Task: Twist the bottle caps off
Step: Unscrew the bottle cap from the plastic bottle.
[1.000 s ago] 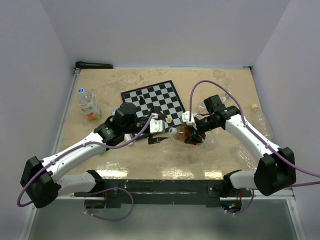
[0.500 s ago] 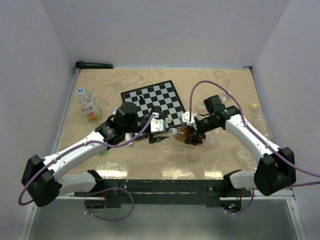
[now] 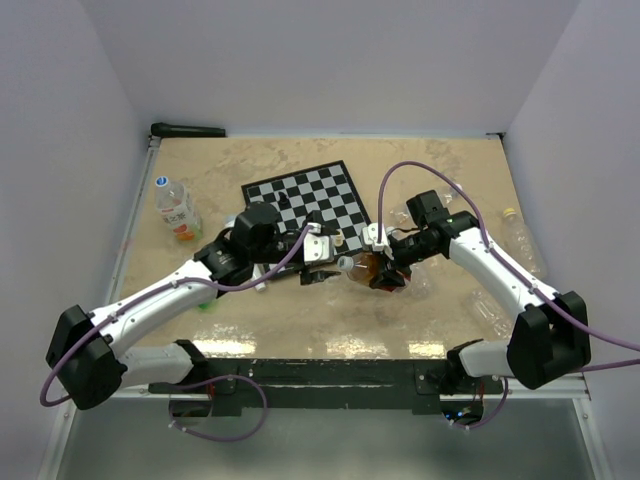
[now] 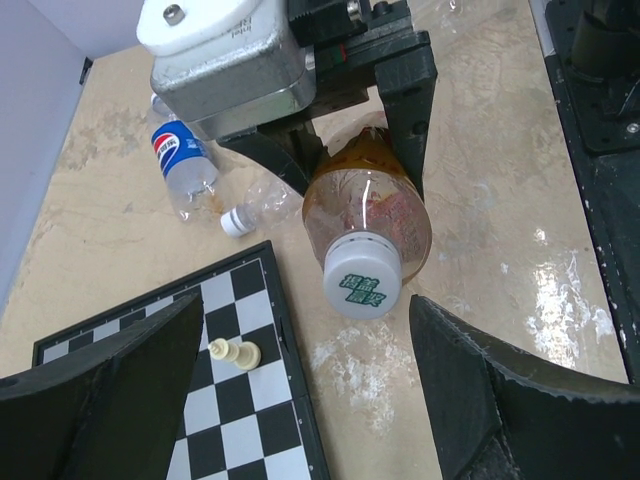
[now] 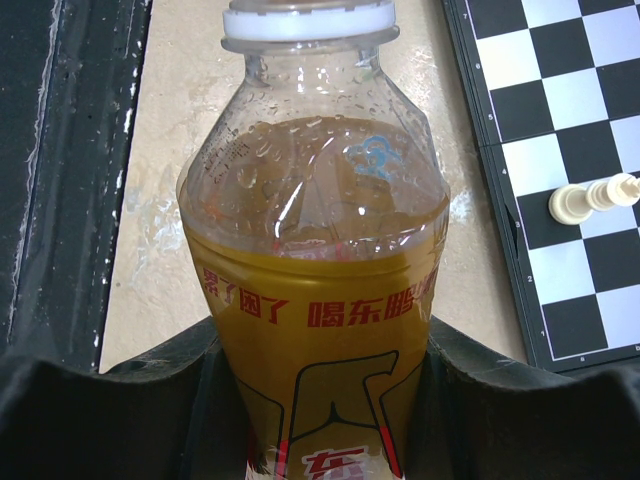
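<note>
An amber drink bottle [image 3: 370, 268] is tilted cap end up, held by its body in my right gripper [image 3: 392, 268], which is shut on it. In the right wrist view the bottle [image 5: 315, 290] fills the frame between the fingers [image 5: 110, 400], with its white cap [image 5: 308, 22] at the top. Its cap [image 3: 345, 263] points at my left gripper [image 3: 322, 263]. In the left wrist view the white cap [image 4: 362, 283] with green print sits just ahead of my open left gripper [image 4: 305, 315], between the lines of its two fingers and not touched by them.
A chessboard [image 3: 310, 198] lies behind the grippers, with a cream piece [image 4: 233, 352] near the left fingers. A blue-capped bottle [image 3: 175, 208] stands at the far left. Clear bottles [image 3: 520, 240] lie at the right, and a Pepsi bottle [image 4: 180, 160] lies to the right of the board.
My left arm has crept slightly right, toward the cap. The right gripper and the bottle have stayed put.
</note>
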Available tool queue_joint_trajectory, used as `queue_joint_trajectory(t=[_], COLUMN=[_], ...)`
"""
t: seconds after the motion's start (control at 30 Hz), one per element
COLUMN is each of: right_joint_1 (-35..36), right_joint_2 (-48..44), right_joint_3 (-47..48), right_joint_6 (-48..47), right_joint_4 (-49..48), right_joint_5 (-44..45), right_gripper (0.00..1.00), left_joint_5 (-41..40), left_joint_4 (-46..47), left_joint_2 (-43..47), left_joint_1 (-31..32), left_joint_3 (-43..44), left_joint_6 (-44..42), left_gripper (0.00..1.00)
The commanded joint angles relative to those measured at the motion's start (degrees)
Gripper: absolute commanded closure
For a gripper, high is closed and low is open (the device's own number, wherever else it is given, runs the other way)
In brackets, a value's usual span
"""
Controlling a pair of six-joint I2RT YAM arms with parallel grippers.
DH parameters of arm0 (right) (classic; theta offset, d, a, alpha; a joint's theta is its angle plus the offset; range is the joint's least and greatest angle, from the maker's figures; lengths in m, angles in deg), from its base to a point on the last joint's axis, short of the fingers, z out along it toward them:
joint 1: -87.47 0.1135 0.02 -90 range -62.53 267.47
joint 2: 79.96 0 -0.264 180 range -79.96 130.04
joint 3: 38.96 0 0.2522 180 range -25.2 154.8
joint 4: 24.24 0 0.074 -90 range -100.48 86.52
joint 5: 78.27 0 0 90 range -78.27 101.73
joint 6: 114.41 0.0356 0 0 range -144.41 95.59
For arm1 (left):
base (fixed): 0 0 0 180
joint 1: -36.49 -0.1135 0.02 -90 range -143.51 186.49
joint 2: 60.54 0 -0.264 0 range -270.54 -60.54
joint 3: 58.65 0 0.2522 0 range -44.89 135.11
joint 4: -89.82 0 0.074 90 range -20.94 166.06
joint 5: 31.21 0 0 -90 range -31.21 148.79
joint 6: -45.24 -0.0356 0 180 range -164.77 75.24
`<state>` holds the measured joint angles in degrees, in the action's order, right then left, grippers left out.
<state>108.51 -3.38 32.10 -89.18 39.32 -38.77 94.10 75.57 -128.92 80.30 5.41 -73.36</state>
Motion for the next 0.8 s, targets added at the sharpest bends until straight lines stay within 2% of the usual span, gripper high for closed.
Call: queue_joint_trajectory(t=[0.0,0.57,0.63,0.67,0.73,0.77], right_joint_1=[-0.03,-0.03,-0.03,-0.03,-0.03,-0.12], right_joint_2=[-0.37,-0.11,-0.11,-0.11,-0.11,-0.11], right_joint_3=[0.89,0.89,0.89,0.89,0.89,0.89], right_joint_6=[-0.97,-0.97,-0.97,-0.97,-0.88,-0.97], right_joint_4=[0.39,0.38,0.47,0.3,0.38,0.3], right_joint_5=[-1.18,-1.27,-1.27,-1.18,-1.18,-1.18], right_gripper=[0.94,0.94,0.94,0.94,0.94,0.94], left_joint_5=[2.66,8.28,8.55,8.55,7.85,7.41], left_joint_4=[3.22,1.46,1.28,1.28,1.63,1.9], left_joint_2=[-0.79,-4.39,-4.83,-5.09,-5.1,-4.75], left_joint_1=[0.22,0.4,0.4,0.48,0.48,0.4], left_joint_3=[3.22,4.98,5.33,5.51,5.86,5.86], left_joint_6=[0.74,3.2,3.64,4.07,5.83,6.79], left_gripper=[0.14,0.44,0.54,0.64,0.99,1.0])
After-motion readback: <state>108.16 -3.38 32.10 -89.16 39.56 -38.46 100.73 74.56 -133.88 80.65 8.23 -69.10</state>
